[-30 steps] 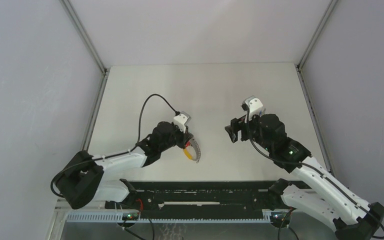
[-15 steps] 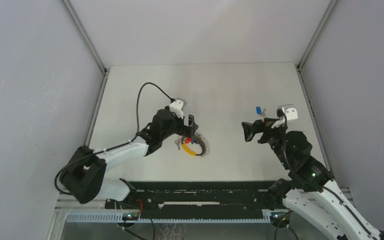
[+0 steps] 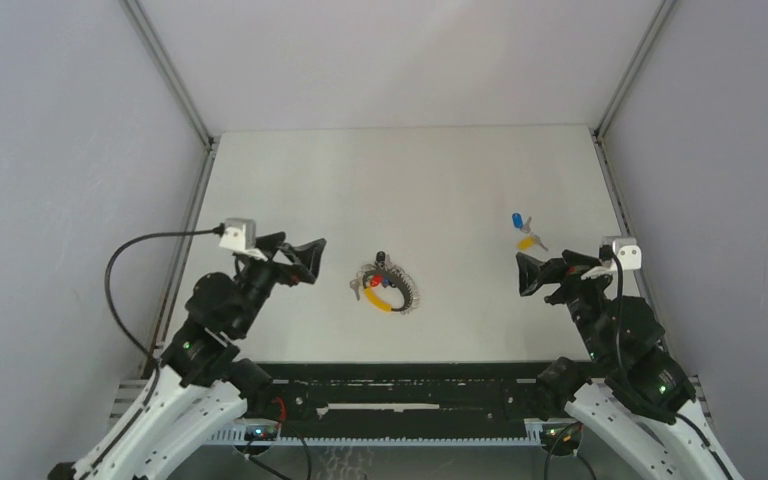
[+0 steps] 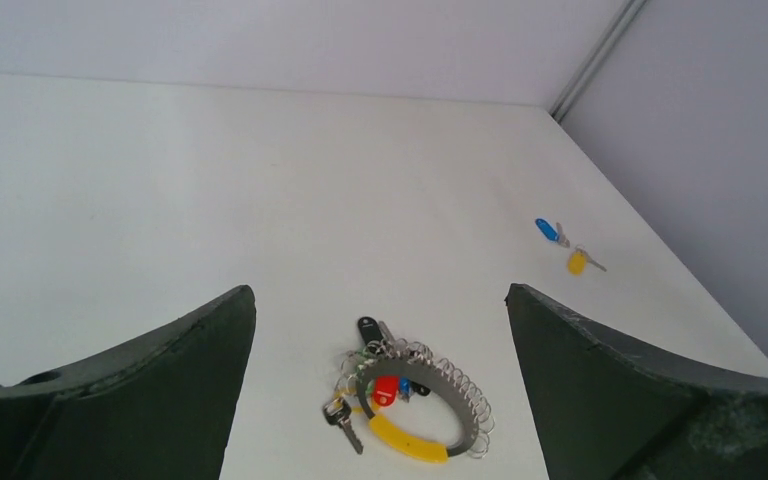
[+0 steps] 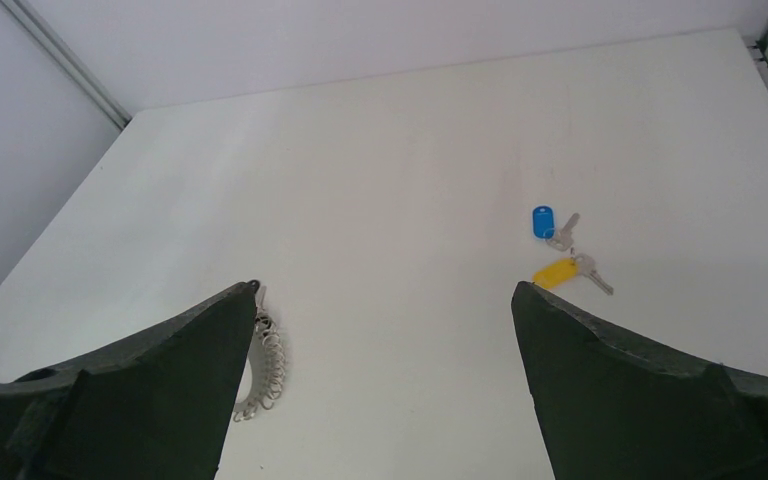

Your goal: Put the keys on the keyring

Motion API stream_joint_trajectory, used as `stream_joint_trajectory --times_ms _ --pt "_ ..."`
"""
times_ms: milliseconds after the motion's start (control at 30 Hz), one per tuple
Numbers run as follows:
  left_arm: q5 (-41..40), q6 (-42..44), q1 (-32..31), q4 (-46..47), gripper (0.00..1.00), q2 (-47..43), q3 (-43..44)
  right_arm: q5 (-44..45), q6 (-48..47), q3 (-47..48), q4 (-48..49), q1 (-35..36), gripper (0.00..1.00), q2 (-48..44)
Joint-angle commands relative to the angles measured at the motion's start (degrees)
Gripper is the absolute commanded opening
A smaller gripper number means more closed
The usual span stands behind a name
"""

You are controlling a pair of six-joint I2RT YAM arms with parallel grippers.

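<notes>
The keyring (image 3: 392,290) lies flat mid-table, a grey loop with a yellow section, wire rings along its rim and red, blue and black tags; in the left wrist view the keyring (image 4: 422,402) lies between and beyond my fingers. Two loose keys rest at the right: a blue-tagged key (image 3: 517,220) (image 5: 543,221) and a yellow-tagged key (image 3: 528,241) (image 5: 556,273). My left gripper (image 3: 305,258) (image 4: 378,290) hangs open and empty, left of the ring. My right gripper (image 3: 528,273) (image 5: 383,286) is open and empty, just nearer than the loose keys.
White tabletop (image 3: 430,180) bounded by grey walls with metal corner rails (image 3: 170,75). The black base rail (image 3: 400,385) runs along the near edge. The left arm's cable (image 3: 125,260) loops out to the left.
The left gripper has opened, let go of the keyring and drawn back left. The right arm has pulled back to the right, jaws fully open, uncovering the blue and yellow keys.
</notes>
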Motion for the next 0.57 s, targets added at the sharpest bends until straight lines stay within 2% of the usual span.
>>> stream_joint_trajectory --times_ms 0,200,367,533 --pt "-3.8 -0.3 0.3 -14.4 1.0 -6.5 2.1 2.5 -0.2 -0.1 -0.7 -0.3 1.0 -1.7" --pt "-6.4 3.1 0.3 -25.1 1.0 -12.9 7.5 2.4 -0.9 -0.2 -1.0 -0.3 1.0 -3.1" --pt "-10.6 4.5 0.3 -26.5 1.0 -18.2 5.5 1.5 -1.3 -0.4 -0.5 -0.3 1.0 -3.1" --pt "-10.4 5.1 0.5 -26.2 1.0 -19.3 4.9 1.2 -1.6 -0.4 -0.5 -0.3 1.0 -3.2"
